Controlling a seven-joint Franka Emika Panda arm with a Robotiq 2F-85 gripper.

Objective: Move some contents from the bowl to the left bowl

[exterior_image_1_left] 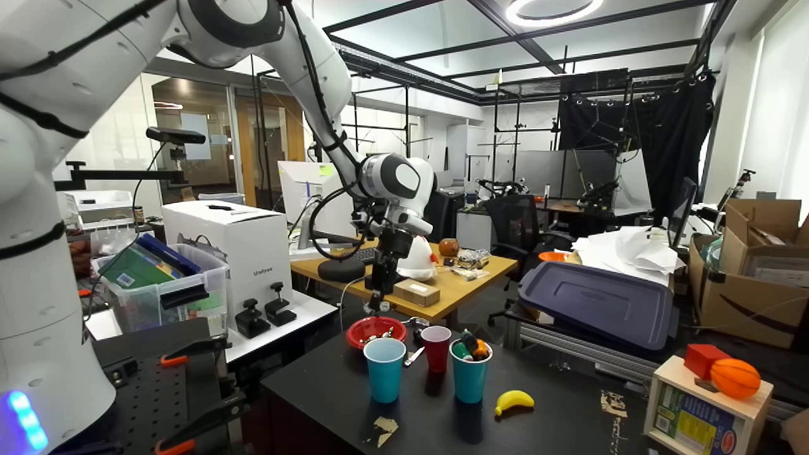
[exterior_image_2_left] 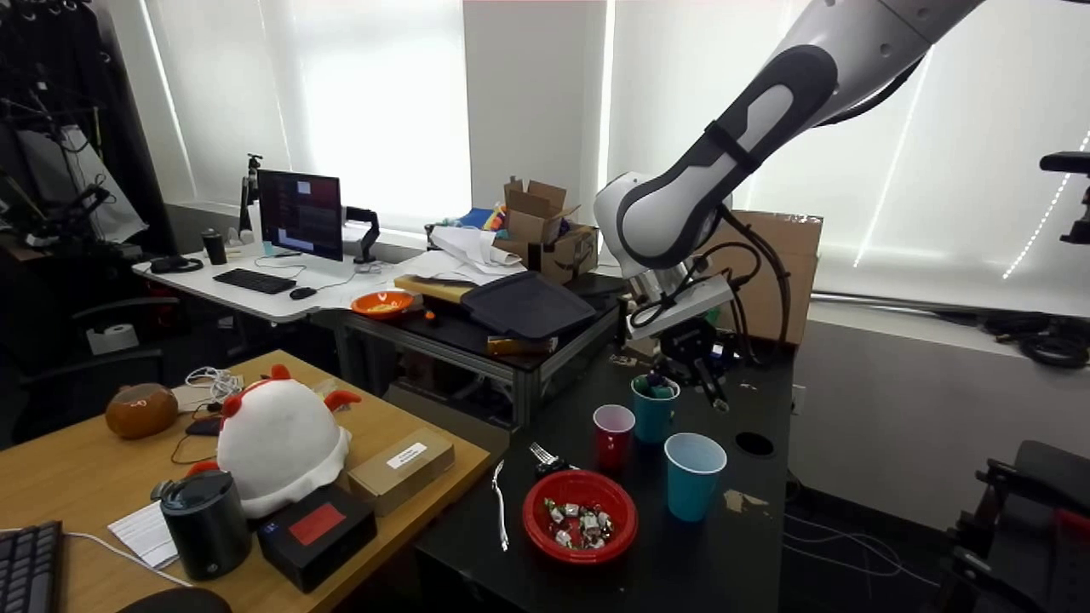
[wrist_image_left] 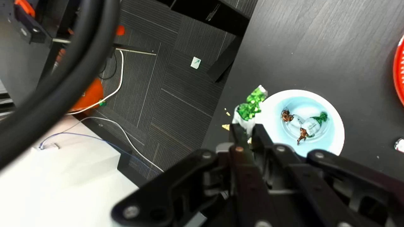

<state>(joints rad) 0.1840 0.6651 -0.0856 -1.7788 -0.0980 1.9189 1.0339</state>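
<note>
A red bowl holds several small wrapped candies; its rim also shows in an exterior view and at the right edge of the wrist view. Beside it stands a light-blue cup, also in an exterior view. The wrist view shows two wrapped candies inside this cup. My gripper is shut on a candy with a green and white wrapper. It holds the candy above the cup's rim, at one side of the opening. No second bowl shows on the black table.
A dark red cup and a second blue cup filled with small objects stand close by. A fork and a knife lie near the bowl. A toy banana and a wooden box are farther along the table.
</note>
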